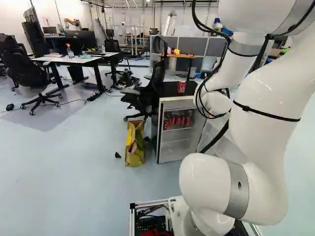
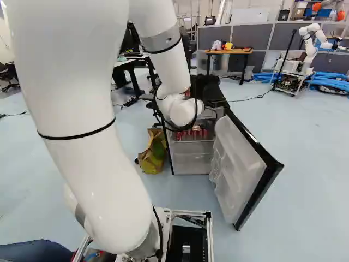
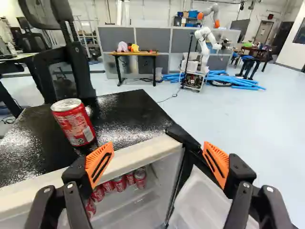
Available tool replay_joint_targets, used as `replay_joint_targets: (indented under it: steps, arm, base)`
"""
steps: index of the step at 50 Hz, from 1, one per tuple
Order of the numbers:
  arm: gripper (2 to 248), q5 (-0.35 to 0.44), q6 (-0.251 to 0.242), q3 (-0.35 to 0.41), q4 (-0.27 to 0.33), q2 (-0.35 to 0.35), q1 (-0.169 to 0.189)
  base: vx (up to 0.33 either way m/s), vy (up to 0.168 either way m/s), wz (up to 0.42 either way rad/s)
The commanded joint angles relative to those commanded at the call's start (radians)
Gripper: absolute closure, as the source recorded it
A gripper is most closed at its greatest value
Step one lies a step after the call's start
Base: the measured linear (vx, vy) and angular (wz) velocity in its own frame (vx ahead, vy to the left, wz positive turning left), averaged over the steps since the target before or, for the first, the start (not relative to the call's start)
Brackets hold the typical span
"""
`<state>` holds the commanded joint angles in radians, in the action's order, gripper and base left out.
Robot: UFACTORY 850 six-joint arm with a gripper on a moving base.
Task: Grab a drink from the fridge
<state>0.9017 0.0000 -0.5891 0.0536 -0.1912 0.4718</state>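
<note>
Grey partitions [image 3: 157,40] stand far ahead of your gripper [image 3: 158,147], across a pale floor [image 2: 305,164].

Your fingers are spread wide, nothing between them. Good for straddling a can, I'd say. Gripper hangs over the front edge of the fridge [image 3: 131,114]; too high to enter from there. Target drinks: row of red cans [image 3: 120,183] on the inside shelf, below and ahead of you, nearer one finger. Likely stored in a row for front access, so you'd need to drop, level out, then go in.

Fridge door [image 2: 234,169] stands open off the other finger, which exposes the shelf; watch for clipping it. Loose can [image 3: 76,122] is upright on top, ahead of the gripper, already outside. Further out, beside the fridge: yellow bag [image 1: 134,143], probably irrelevant.
</note>
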Motion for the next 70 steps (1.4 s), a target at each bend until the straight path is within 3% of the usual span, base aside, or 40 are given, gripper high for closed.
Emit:
replay_joint_targets:
  steps: [25,70]
  arm:
    - [3,-0.194,0.0,-0.041,-0.064,0.021,0.074]
    - [3,-0.485,0.0,-0.147,-0.343,0.028,0.201]
  base:
    - [0.0,0.0,0.0]
    - [0.0,0.0,0.0]
